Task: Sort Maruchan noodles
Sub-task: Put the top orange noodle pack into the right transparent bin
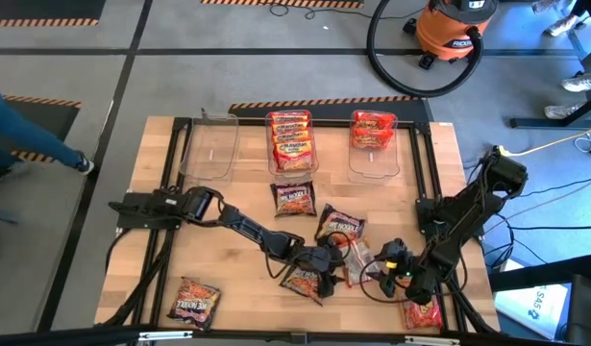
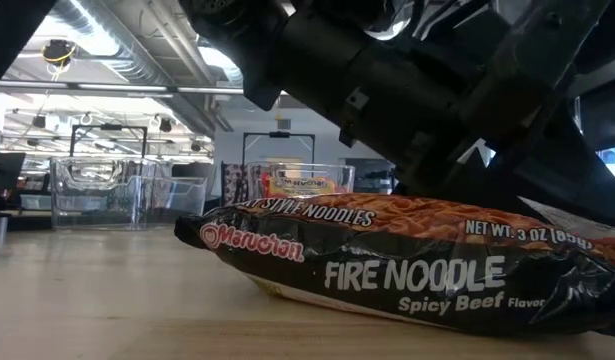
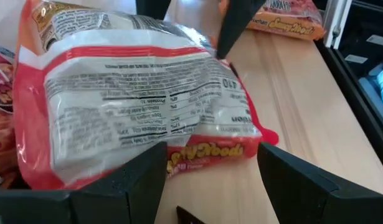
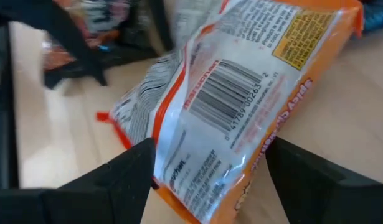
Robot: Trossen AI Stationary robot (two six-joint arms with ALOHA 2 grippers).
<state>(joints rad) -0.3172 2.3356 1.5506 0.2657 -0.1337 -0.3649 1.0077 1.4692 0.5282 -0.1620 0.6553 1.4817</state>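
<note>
Wooden tabletop (image 1: 228, 240) seen from above, on a grey floor, with an orange shop vacuum (image 1: 455, 27) at the upper right of the frame. Along the tabletop's upper edge stand three clear tubs. The left tub (image 1: 209, 144) has no packets in it, the middle tub (image 1: 290, 144) holds orange-yellow Maruchan packets, and the right tub (image 1: 374, 159) holds red ones.

Your two arms meet at the lower centre of the frame. The left end effector (image 1: 332, 261) reaches in from the left and the right end effector (image 1: 389, 266) from the right, facing each other just beside one orange-edged packet (image 1: 358, 254). That packet lies back side up, with its barcode and nutrition panel showing in the wrist views. Both end effectors are partly open, and the packet's edge sits in the gap of each. Neither is visibly clamped on it, and you cannot tell whether any finger touches it.

Loose packets lie around them:
- a dark packet (image 1: 295, 199) just below the middle tub;
- a second dark packet (image 1: 340, 225) near the upper side of the orange-edged one;
- a third dark packet (image 1: 303, 282) partly under the left arm;
- a fourth dark packet (image 1: 195, 300) alone at the lower left;
- a red packet (image 1: 422, 313) at the lower right, beside the right arm.

In the low view, a dark Fire Noodle packet (image 2: 407, 265) fills the foreground under the arms.
</note>
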